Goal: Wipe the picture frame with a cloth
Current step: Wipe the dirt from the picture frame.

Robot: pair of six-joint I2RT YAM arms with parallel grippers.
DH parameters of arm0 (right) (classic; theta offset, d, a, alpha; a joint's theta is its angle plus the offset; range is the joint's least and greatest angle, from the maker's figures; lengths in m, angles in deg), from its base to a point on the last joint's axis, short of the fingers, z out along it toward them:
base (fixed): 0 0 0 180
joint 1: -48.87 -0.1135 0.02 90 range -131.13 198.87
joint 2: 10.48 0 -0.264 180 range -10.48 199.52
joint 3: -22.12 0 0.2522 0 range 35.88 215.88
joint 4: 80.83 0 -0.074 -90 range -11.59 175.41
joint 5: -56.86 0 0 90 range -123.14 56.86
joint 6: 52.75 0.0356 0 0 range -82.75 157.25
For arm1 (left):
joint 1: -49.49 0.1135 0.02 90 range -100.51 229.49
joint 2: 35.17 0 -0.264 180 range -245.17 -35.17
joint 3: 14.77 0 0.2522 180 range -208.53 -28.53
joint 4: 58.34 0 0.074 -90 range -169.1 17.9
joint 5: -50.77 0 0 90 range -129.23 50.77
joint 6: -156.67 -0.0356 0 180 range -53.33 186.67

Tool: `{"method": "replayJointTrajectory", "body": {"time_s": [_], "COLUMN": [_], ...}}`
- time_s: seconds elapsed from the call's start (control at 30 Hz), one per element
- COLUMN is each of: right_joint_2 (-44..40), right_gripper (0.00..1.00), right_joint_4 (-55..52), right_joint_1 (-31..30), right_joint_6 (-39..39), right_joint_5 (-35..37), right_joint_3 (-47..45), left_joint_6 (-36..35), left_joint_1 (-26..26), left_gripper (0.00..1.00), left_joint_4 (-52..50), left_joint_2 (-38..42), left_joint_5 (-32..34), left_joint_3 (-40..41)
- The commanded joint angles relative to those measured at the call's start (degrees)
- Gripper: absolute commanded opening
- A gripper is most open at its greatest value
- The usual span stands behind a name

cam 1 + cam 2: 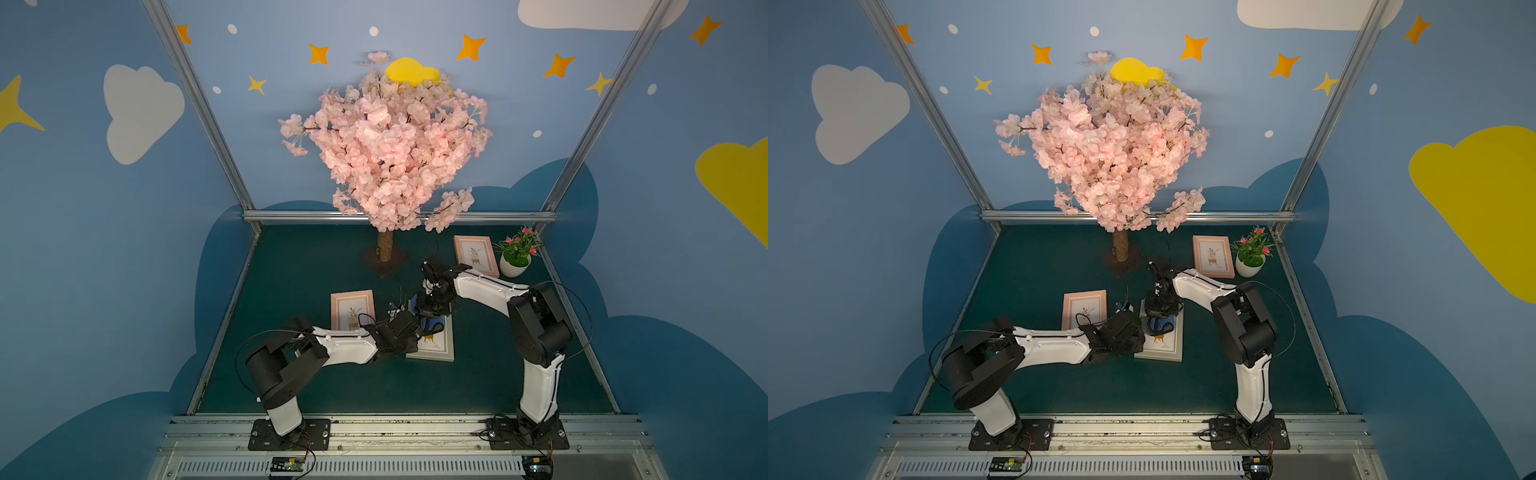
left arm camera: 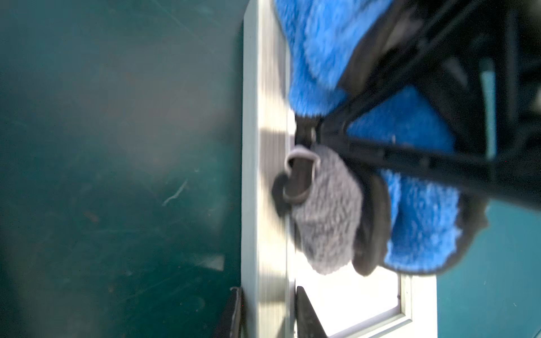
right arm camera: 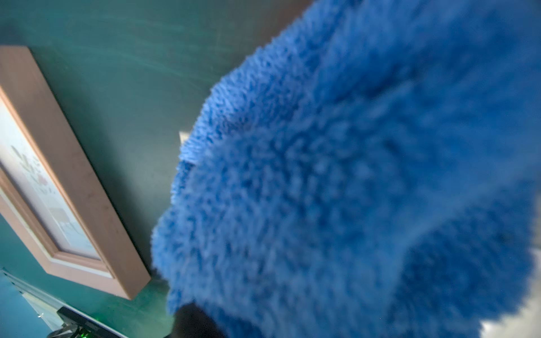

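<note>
A white picture frame [image 1: 436,351] [image 1: 1163,353] lies flat in the middle of the green table. My left gripper [image 1: 413,334] [image 1: 1139,332] [image 2: 268,311] is shut on it, one jaw on either side of its left rail [image 2: 263,87]. The blue plush cloth [image 1: 430,325] [image 1: 1160,324] [image 2: 322,44] [image 3: 351,175] hangs bunched over the frame's upper half, its grey reverse [image 2: 328,213] folded down onto the glass. My right gripper [image 1: 432,311] [image 1: 1158,311] points down at a slant and is shut on the cloth; in the right wrist view the cloth hides its jaws.
A pink picture frame [image 1: 352,309] [image 3: 87,190] lies just left of the white one, under my left forearm. Another pink frame [image 1: 476,255] and a small potted plant [image 1: 515,257] stand at the back right. A blossom tree [image 1: 385,245] stands at the back centre.
</note>
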Motion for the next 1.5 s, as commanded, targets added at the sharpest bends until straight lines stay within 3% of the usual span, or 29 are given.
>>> {"method": "replayJointTrajectory", "body": {"time_s": [0.0, 0.27, 0.47, 0.73, 1.07, 1.33, 1.47], "right_joint_2": [-1.9, -11.7, -10.9, -10.1, -17.5, -13.7, -13.4], "right_gripper": [0.0, 0.0, 0.0, 0.0, 0.0, 0.0, 0.0], "right_joint_4": [-1.7, 1.4, -0.4, 1.7, -6.2, -2.4, -4.1], "right_joint_1": [-0.7, -5.0, -2.3, -7.1, -1.5, -7.7, -6.4], "right_joint_6": [-0.2, 4.3, 2.8, 5.9, 2.9, 6.1, 6.2], "right_joint_5": [2.3, 1.3, 2.3, -0.4, 8.7, 1.5, 4.3], "right_joint_3": [-3.5, -19.0, -16.5, -15.8, -19.6, -17.1, -17.9], "left_joint_6": [0.6, 0.7, 1.1, 1.7, 1.1, 1.5, 1.4], "left_joint_1": [-0.2, -0.3, -0.3, -0.3, -0.3, -0.2, -0.3], "left_gripper": [0.27, 0.27, 0.27, 0.26, 0.26, 0.26, 0.26], "left_joint_4": [-8.2, -7.6, -7.7, -6.8, -7.1, -7.2, -7.4], "left_joint_2": [-1.7, -1.6, -1.0, -0.6, -1.6, -1.5, -1.4], "left_joint_5": [-1.6, -1.6, -1.3, -1.0, -1.8, -1.5, -1.6], "left_joint_3": [3.0, 3.2, 3.6, 4.4, 3.5, 3.6, 3.6]}}
